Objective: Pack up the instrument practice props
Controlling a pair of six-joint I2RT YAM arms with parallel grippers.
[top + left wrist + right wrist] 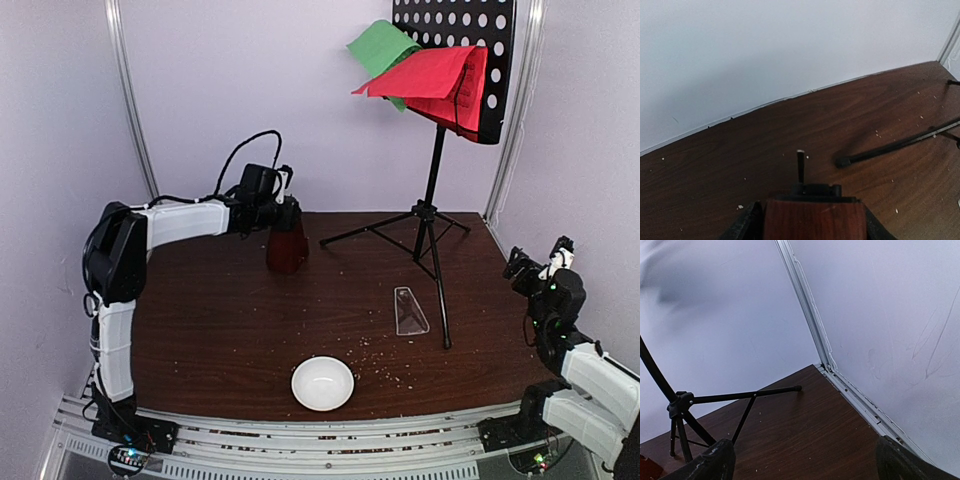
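Progress: early, nothing looks packed.
- Music stand (433, 190) upright on its tripod at back right of the table (210, 330).
- Green sheet (382, 42) and red sheet (432, 72) sit on its perforated desk, the red overlapping the green.
- Clear wedge cover (409, 311) lies flat near a front stand leg, well apart from the metronome (287, 250), so the metronome is uncovered (pendulum rod (800, 167) bare in the left wrist view).
- Judged step: fetching the metronome, then cover, sheets and stand.

Left arm: stretched out level toward the back centre. Left gripper (810, 231) is on the metronome, a finger pressed to each side, no gap showing. The metronome appears to rest on the table.

Right arm: folded at the right edge, wrist tipped up. Right gripper (805, 467) has its jaws wide and empty, facing the back right corner.

White bowl (322, 383) sits at the near edge.
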